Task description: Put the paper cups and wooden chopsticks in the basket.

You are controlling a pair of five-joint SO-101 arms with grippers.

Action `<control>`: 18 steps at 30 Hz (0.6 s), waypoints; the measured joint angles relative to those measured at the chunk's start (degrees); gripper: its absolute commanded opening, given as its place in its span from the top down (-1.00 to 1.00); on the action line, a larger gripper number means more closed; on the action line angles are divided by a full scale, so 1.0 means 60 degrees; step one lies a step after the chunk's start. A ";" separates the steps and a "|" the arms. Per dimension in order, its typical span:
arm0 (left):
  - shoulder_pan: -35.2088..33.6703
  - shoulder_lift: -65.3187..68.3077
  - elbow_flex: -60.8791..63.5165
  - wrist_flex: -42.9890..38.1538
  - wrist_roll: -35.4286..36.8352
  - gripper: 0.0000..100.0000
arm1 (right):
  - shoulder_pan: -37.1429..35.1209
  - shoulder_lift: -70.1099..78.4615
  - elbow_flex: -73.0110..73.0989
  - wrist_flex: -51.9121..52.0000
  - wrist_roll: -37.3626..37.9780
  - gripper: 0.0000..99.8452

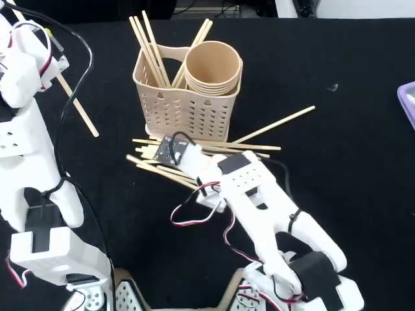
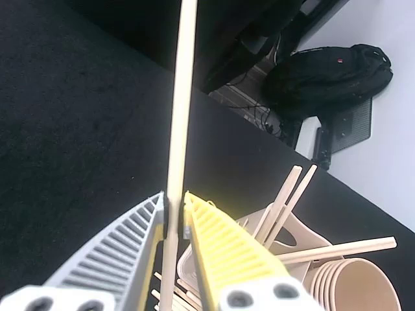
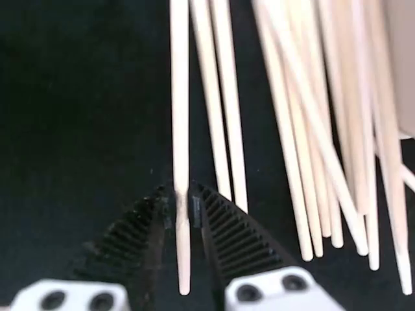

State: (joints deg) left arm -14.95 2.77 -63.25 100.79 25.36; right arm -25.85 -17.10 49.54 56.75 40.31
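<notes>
Left end effector [image 2: 174, 217] clamps pale wooden chopstick [image 2: 181, 97] near beige perforated plastic basket [image 1: 181, 113], probably for upright drop. Right end effector [image 3: 183, 207] pinches second chopstick [image 3: 179, 97] at pile [image 1: 214, 148] on black desk [image 1: 337, 194]. Stacked tan paper cups [image 1: 217, 85] sit inside basket.

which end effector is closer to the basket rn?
Right. The right end effector is at the chopstick pile right beside the basket; the left end effector is off to its side.
</notes>
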 measured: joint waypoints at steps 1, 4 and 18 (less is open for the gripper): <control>0.0000 0.0000 0.0000 0.0000 0.0000 0.94 | 0.0015 0.0000 0.0000 0.0029 0.0088 0.96; 0.0044 0.0000 0.0000 0.0000 0.0000 0.94 | 0.0000 0.0264 0.0000 -0.0044 0.0161 0.83; 0.2593 -0.0015 0.0337 -0.2813 -0.0952 0.94 | 0.0425 0.1172 0.0147 -0.1245 0.0161 0.71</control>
State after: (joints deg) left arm 0.62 2.68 -61.23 83.91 19.65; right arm -23.30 -10.07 50.42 49.27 41.27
